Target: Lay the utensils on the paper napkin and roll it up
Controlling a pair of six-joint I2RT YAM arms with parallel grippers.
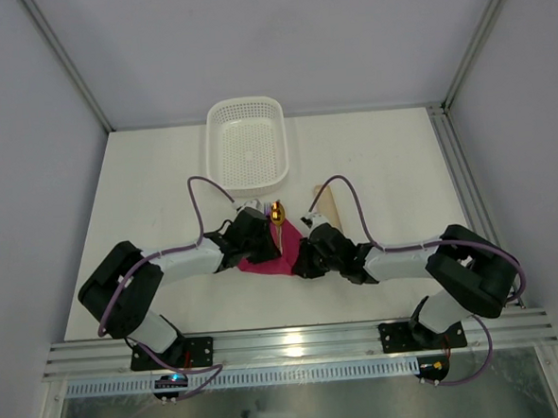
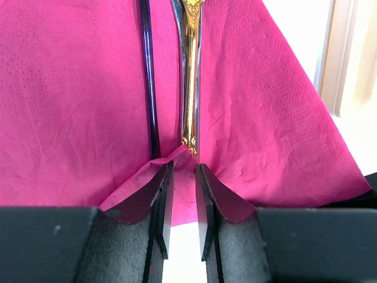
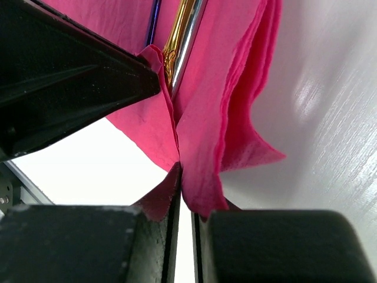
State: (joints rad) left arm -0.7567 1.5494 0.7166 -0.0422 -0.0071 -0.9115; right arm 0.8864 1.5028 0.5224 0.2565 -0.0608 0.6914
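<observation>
The magenta-pink paper napkin [image 1: 261, 263] lies between the two grippers at the table's near middle. On it lie a gold utensil [image 2: 189, 88] and a darker slim utensil [image 2: 150, 88], side by side. The gold head [image 1: 276, 212] sticks out past the napkin's far edge. My left gripper [image 2: 184, 168] pinches the napkin's near edge up into a small ridge at the utensils' handle ends. My right gripper [image 3: 187, 177] is shut on a folded-up flap of the napkin [image 3: 235, 88], lifted off the table. The left gripper's finger [image 3: 70, 82] shows close by in the right wrist view.
A white perforated basket [image 1: 247, 145] stands at the back middle. A pale beige flat strip [image 1: 324, 204] lies just right of the gold head, and also shows in the left wrist view [image 2: 347, 53]. The metal rail [image 1: 297, 345] runs along the near edge.
</observation>
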